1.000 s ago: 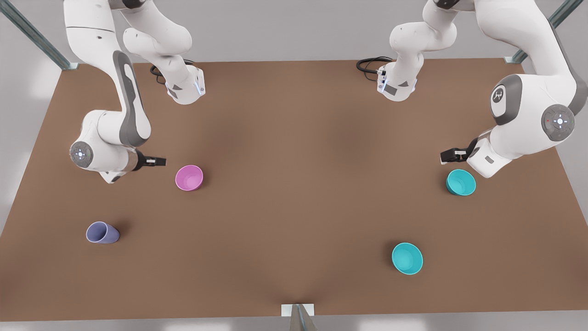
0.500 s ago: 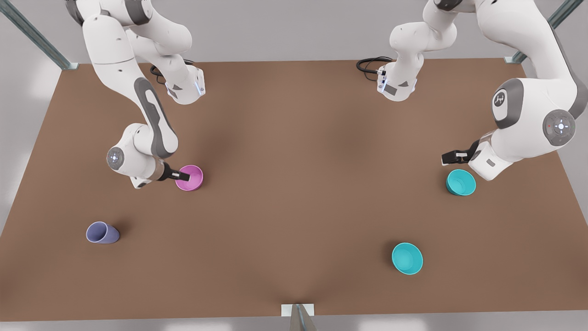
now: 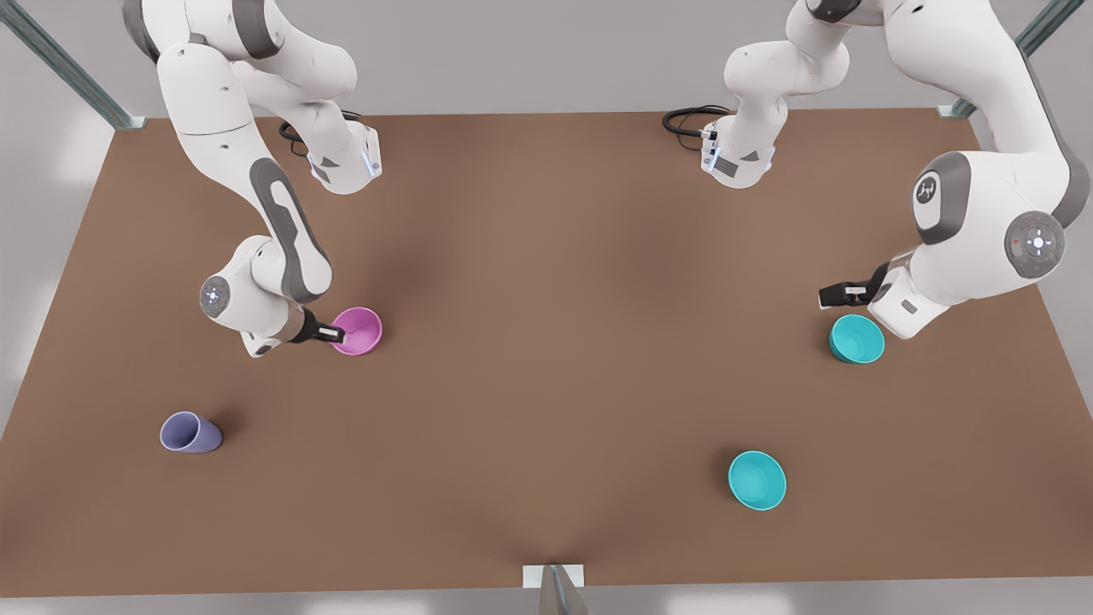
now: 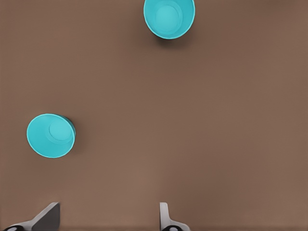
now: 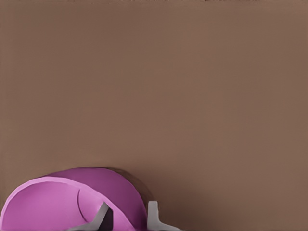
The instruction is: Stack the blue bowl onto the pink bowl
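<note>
Fingers (image 5: 152, 214) of my right gripper (image 3: 335, 335) are pinching the rim of the pink bowl (image 3: 359, 331). One finger is inside the bowl and the other is outside, with the pink wall between them. In the front view this is in the middle left of the picture.

My left gripper (image 3: 841, 293) is on the right side of the front view. Its fingers (image 4: 48, 216) are spread wide apart and hold nothing. It hangs over the brown table (image 3: 546, 256), just beside the darker turquoise bowl (image 3: 856, 338), not touching it.

The blue bowl (image 3: 756, 480) sits the right way up on the table in the lower right of the front view. It is well apart from both of my grippers and far from the pink bowl. Nothing is inside it.

A lavender cup (image 3: 189, 432) is in the lower left of the front view, below the pink bowl and apart from it.

In my left wrist view I see two turquoise bowls on the table, but I cannot tell which is which there.
</note>
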`<state>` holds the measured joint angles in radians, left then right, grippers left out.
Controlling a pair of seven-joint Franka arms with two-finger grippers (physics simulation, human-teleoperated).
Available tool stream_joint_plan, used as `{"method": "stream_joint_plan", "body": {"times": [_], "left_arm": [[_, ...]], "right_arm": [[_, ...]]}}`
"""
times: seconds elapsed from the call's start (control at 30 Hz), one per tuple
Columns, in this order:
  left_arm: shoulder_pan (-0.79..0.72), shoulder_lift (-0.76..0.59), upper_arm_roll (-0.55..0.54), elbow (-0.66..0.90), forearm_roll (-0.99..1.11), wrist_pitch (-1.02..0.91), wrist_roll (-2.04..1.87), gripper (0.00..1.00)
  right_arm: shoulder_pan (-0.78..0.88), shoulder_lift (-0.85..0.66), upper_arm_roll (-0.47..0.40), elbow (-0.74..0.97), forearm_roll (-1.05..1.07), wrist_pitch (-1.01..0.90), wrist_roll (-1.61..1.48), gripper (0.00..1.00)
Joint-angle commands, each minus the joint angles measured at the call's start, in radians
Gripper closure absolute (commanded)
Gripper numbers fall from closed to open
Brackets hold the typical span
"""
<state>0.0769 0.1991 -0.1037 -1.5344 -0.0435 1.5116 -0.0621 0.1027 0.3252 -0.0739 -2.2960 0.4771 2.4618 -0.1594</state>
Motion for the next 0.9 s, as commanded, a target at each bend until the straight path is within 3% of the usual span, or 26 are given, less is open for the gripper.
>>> {"method": "stream_joint_plan", "body": {"times": [0.0,0.27,0.43,0.6,0.7,0.87], "left_arm": [[0.000,0.000,-0.001,0.000,0.001,-0.001,-0.002,0.00],[0.000,0.002,0.001,0.000,0.001,-0.001,-0.002,0.00],[0.000,0.002,-0.001,0.000,0.001,-0.001,-0.004,0.00],[0.000,0.002,-0.001,0.000,0.001,-0.001,-0.004,0.00],[-0.002,0.002,-0.001,0.000,0.001,-0.001,-0.004,0.00],[-0.003,0.008,-0.001,-0.001,0.001,-0.001,-0.007,0.00]], "right_arm": [[-0.001,0.000,-0.001,0.006,-0.032,-0.006,-0.051,0.79],[0.060,-0.011,0.005,0.254,-0.022,-0.188,-0.026,0.79],[0.388,0.219,0.003,0.613,0.018,-0.135,0.618,0.79],[0.551,0.445,-0.006,0.957,-0.094,-0.135,1.109,0.79],[0.614,0.526,-0.050,1.027,-0.150,-0.130,1.160,0.79],[0.614,0.578,-0.052,1.056,-0.167,-0.113,1.160,0.79]]}}
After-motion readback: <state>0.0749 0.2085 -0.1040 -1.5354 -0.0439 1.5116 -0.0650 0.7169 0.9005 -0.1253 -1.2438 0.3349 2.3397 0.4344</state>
